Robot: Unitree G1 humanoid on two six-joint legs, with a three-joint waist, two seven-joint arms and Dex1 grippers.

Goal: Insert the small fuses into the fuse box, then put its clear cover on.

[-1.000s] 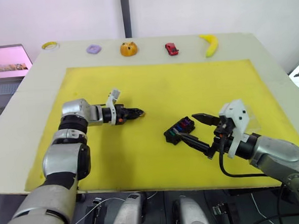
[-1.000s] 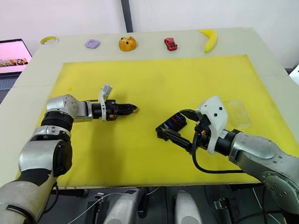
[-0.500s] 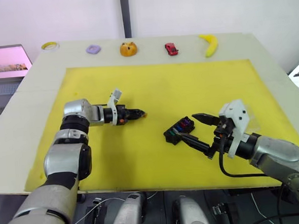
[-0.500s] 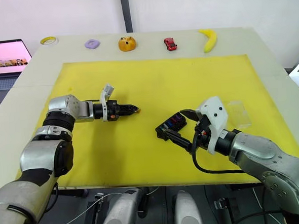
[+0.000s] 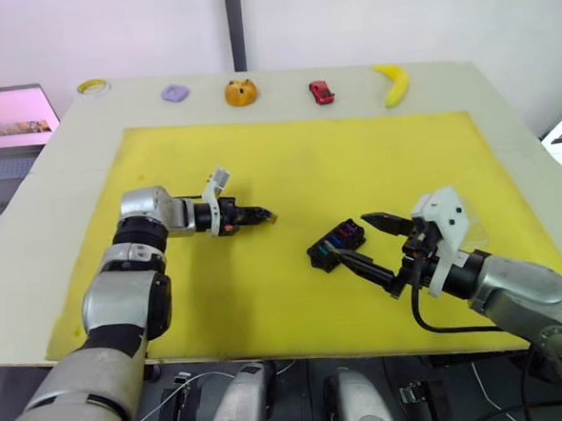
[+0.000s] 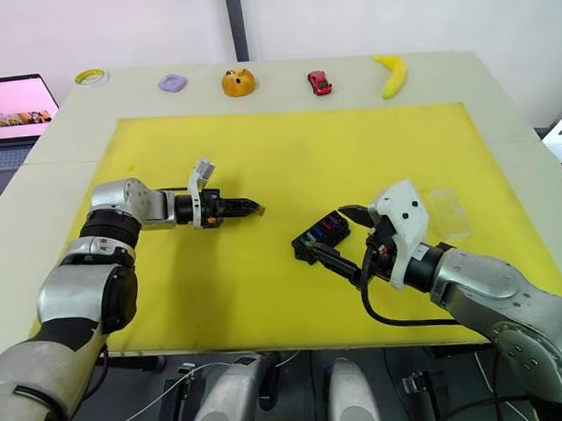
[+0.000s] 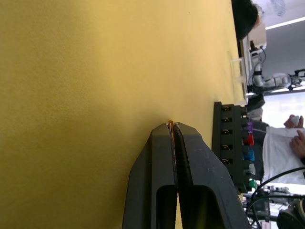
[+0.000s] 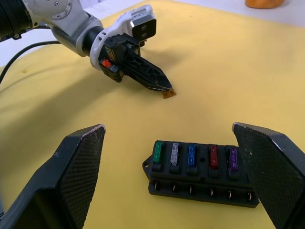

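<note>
Already five small fuses (image 8: 192, 155) sit in the fuse box (image 8: 202, 173); the left hand (image 6: 252, 208) is clamped on an olive-brown fuse (image 8: 168, 93) well short of it. The right hand (image 5: 369, 238), spread wide, flanks the box, and the clear cover (image 6: 449, 213) lies unfitted beyond that arm. A yellow mat (image 5: 297, 162) covers the pale table (image 5: 59, 167); a laptop (image 6: 7, 101) glows alongside.

We see a black fuse box (image 8: 202, 174) with green, grey, blue, red and purple fuses (image 8: 191, 155), an olive-brown fuse (image 8: 168, 93) at the black left gripper (image 8: 162, 86), a yellow mat (image 5: 297, 162), a red toy car (image 5: 322, 93), a yellow banana (image 5: 395, 82)
</note>
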